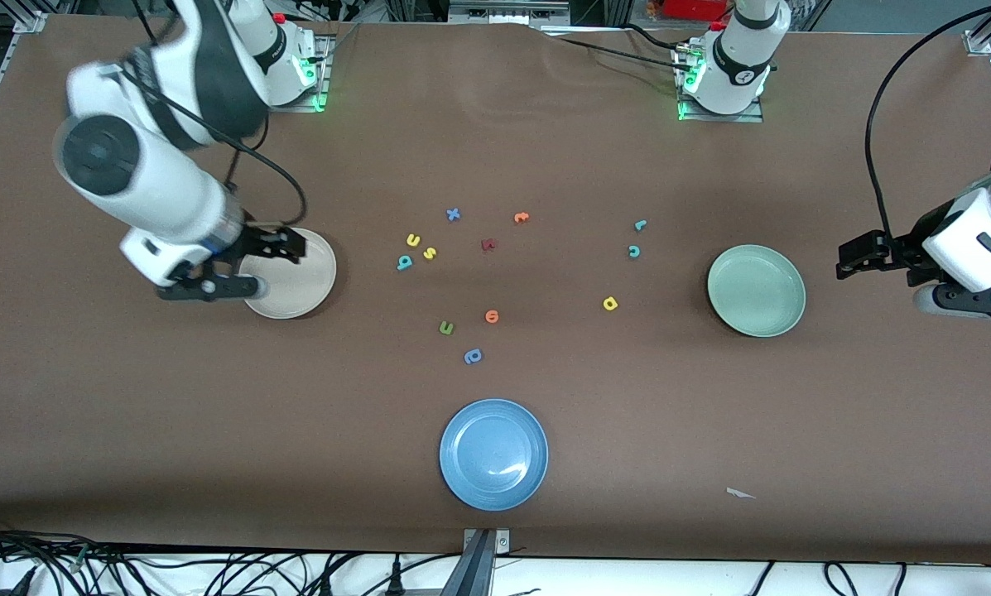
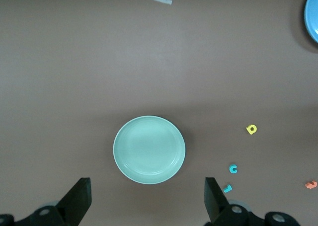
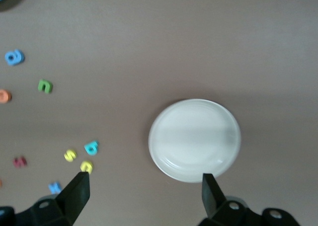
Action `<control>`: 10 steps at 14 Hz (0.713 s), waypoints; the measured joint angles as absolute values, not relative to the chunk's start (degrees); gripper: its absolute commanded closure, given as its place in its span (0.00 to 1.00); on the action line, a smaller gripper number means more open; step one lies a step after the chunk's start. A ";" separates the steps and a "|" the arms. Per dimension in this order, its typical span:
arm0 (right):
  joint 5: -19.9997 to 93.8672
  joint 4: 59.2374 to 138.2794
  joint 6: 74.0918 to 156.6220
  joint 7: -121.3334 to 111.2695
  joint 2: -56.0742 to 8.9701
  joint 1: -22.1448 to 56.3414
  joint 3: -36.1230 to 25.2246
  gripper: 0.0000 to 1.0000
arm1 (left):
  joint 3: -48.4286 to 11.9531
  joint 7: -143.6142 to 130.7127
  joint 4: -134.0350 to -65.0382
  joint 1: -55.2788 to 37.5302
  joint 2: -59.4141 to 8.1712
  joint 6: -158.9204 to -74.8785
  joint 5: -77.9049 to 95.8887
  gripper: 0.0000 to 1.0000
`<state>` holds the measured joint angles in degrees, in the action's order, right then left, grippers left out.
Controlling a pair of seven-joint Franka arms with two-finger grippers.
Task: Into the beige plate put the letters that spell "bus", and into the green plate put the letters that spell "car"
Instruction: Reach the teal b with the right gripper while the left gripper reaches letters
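Brown matting covers the table (image 1: 131, 430), and nearest the front camera sits a round blue plate (image 1: 493, 454), empty. Farther from that camera lie a periwinkle-blue rounded letter (image 1: 473, 356), a green u-like letter (image 1: 447, 329) and an orange rounded letter (image 1: 491, 315). The small yellow foam "a" (image 1: 610, 304) lies between these and the round pale sage-green plate (image 1: 756, 290), which stands empty toward the left arm's end of the table. The round cream-beige plate (image 1: 300, 277) stands empty toward the right arm's end. Farther still, the teal "b" (image 1: 404, 262), yellow "s" (image 1: 430, 253) and yellow "u" (image 1: 413, 240) cluster close together, with a dark red letter (image 1: 488, 244) beside them. The teal "c" (image 1: 634, 251) and teal "r" (image 1: 641, 224) lie near each other, nearer the green plate. A blue x-shaped letter (image 1: 453, 214) and an orange letter (image 1: 521, 218) are farthest. The right gripper (image 1: 284, 246) hangs over the beige plate's edge, jaws spread wide, holding nothing. The left gripper (image 1: 847, 258) hangs beside the green plate, jaws wide apart, empty.
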<state>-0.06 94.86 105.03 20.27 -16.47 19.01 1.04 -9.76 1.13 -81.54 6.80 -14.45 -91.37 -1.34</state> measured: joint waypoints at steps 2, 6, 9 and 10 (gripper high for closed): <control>-0.07 98.31 111.45 30.43 -18.05 22.08 1.06 0.00 | -9.88 0.39 -83.58 6.55 -15.09 -90.80 -1.34 0.00; -0.08 110.19 126.44 51.11 -18.47 28.00 1.11 0.01 | -11.51 -0.32 -89.54 5.82 -16.00 -89.64 -1.27 0.00; -0.09 117.95 135.15 60.61 -18.58 29.53 1.10 0.16 | -14.46 -3.95 -95.26 5.09 -16.30 -89.68 -0.72 0.00; -0.09 119.39 135.98 62.41 -18.76 29.52 1.07 0.22 | -15.23 -4.99 -96.78 4.97 -16.31 -89.76 0.97 0.00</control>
